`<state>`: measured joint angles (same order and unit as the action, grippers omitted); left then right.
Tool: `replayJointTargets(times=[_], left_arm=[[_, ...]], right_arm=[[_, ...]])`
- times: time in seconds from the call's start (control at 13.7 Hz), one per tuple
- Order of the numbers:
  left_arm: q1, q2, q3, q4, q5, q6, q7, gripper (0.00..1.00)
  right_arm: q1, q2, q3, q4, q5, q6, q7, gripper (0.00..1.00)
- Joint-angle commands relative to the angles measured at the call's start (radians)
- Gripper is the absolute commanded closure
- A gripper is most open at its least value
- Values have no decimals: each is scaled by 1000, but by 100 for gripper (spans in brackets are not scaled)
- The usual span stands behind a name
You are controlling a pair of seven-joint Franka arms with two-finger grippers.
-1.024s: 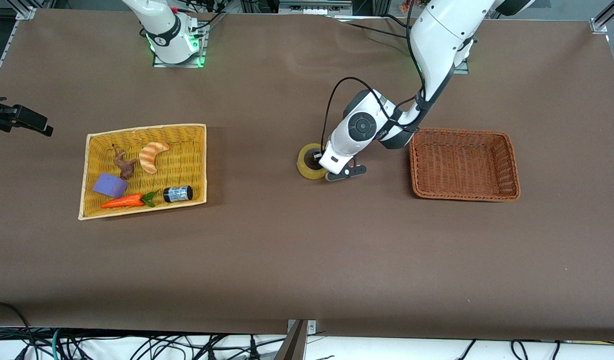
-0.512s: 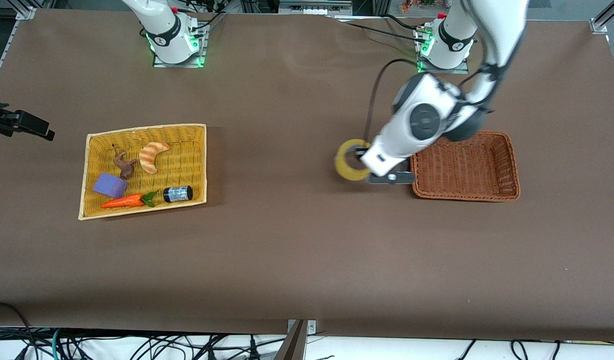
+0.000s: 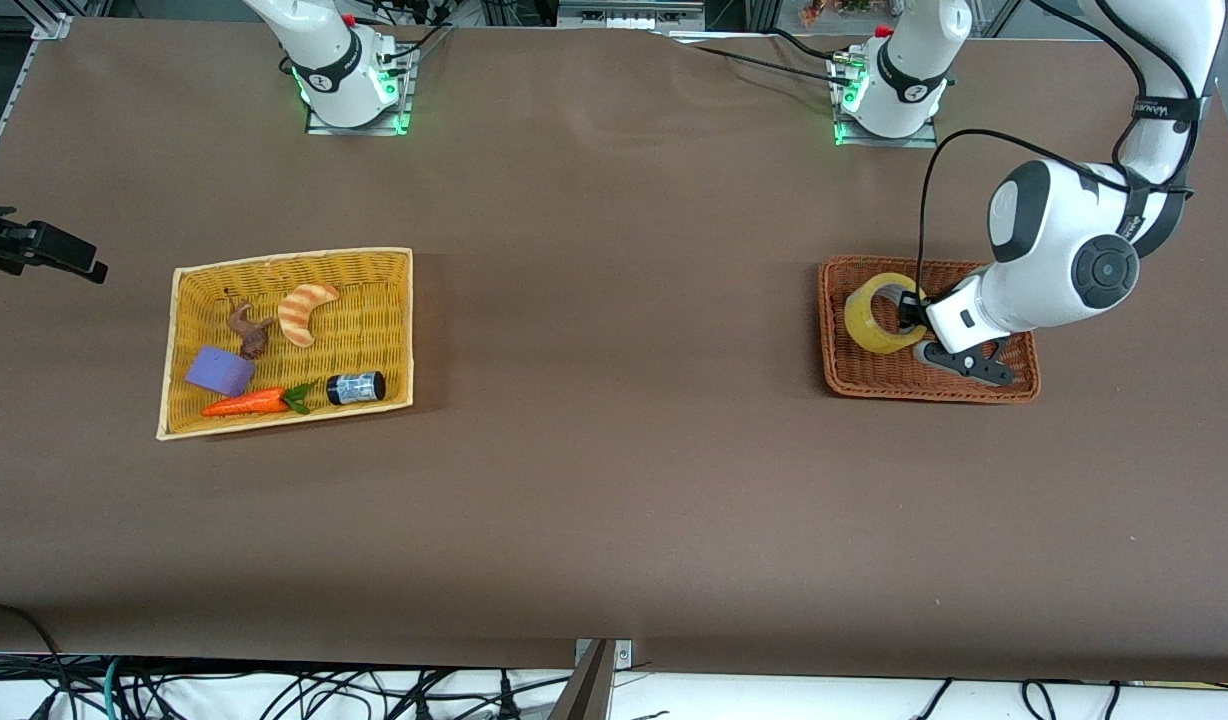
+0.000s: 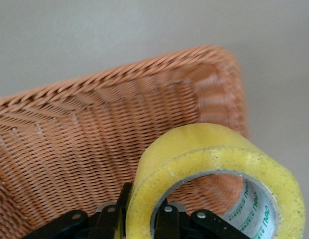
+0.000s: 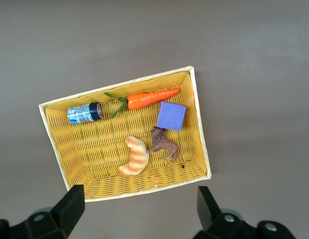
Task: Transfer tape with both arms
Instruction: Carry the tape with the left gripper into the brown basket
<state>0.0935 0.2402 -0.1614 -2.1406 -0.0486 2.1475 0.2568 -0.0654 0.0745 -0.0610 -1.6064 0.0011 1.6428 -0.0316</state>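
Observation:
The tape point(image 3: 879, 318), a yellowish roll with a grey core, stands on edge in my left gripper point(image 3: 914, 312). It hangs low over the brown wicker basket point(image 3: 929, 390), at the basket's end toward the table's middle. In the left wrist view the left gripper point(image 4: 144, 211) is shut on the tape point(image 4: 214, 154), one finger inside the ring and one outside, with the brown basket point(image 4: 94, 129) just beneath. My right gripper point(image 5: 139, 195) waits open and empty, high above the yellow basket point(image 5: 119, 84).
The yellow basket point(image 3: 294, 255) toward the right arm's end holds a striped croissant toy point(image 3: 307, 312), a brown animal figure point(image 3: 248, 330), a purple block point(image 3: 220, 370), a carrot point(image 3: 246, 403) and a small can point(image 3: 356, 387). The brown basket holds nothing else.
My left arm has lifted the tape off the table's middle and carried it toward its own end, to above the brown basket. The right arm has barely moved.

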Motion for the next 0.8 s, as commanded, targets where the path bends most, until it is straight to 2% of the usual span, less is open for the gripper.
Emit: replayJointTargets(times=[0.0, 0.22, 0.29, 0.37, 0.44, 0.73], left_arm=[[6, 31, -9, -90, 59, 135, 15, 100], [32, 64, -7, -119, 59, 177, 15, 100], [32, 67, -7, -119, 59, 178, 15, 86], [34, 65, -7, -119, 59, 177, 15, 49], [34, 62, -7, -119, 59, 177, 0, 0], [41, -40, -7, -116, 59, 105, 1, 0]], right_arm=[[-14, 11, 13, 28, -3, -15, -13, 0], [-14, 11, 13, 28, -1, -15, -13, 0], [-14, 11, 13, 28, -1, -15, -13, 0], [-14, 11, 13, 28, -3, -15, -13, 0], [-14, 11, 13, 28, -3, -15, -13, 0], [-14, 11, 13, 28, -1, -15, -13, 0]])
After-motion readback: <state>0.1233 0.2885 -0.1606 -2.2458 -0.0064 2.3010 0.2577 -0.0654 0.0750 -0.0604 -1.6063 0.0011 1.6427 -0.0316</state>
